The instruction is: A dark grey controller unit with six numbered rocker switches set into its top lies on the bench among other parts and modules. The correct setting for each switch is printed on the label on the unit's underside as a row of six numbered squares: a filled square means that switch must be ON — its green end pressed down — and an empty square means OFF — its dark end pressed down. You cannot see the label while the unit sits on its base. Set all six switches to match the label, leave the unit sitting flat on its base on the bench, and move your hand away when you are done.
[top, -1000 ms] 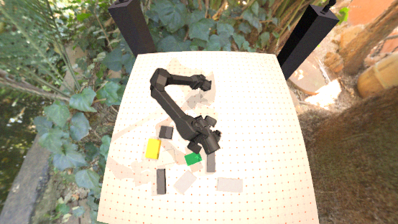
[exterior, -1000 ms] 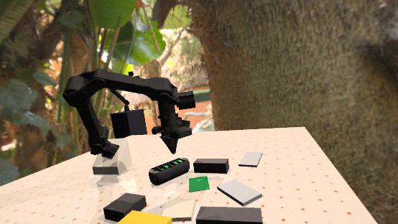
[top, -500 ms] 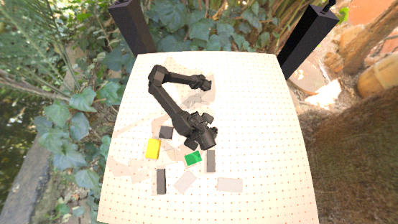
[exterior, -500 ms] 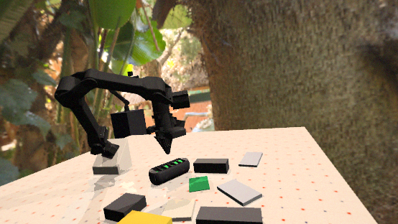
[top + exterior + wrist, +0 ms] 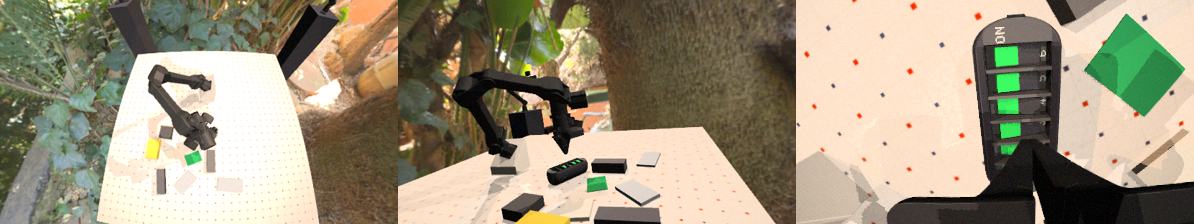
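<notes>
The dark grey controller unit (image 5: 567, 175) (image 5: 1016, 32) sits on its base, switches up. In the wrist view it runs lengthwise, with the ON mark at its far end and the green ends of the switches in a row along its left side. I cannot tell reliably which ends are pressed. Its underside label is hidden. In the top view the arm covers the unit. My gripper (image 5: 565, 152) (image 5: 1027, 146) is shut and empty, fingertips pointing down, a little above the unit. In the wrist view the fingers hide its near end and the lowest switches.
A green tile (image 5: 193, 158) (image 5: 596, 184) (image 5: 1136, 65) and a dark block (image 5: 210, 161) (image 5: 608, 166) lie near the unit. Farther off are a yellow block (image 5: 153, 148) (image 5: 543, 218), two more dark blocks (image 5: 166, 132) (image 5: 161, 182) and two grey plates (image 5: 184, 182) (image 5: 230, 184).
</notes>
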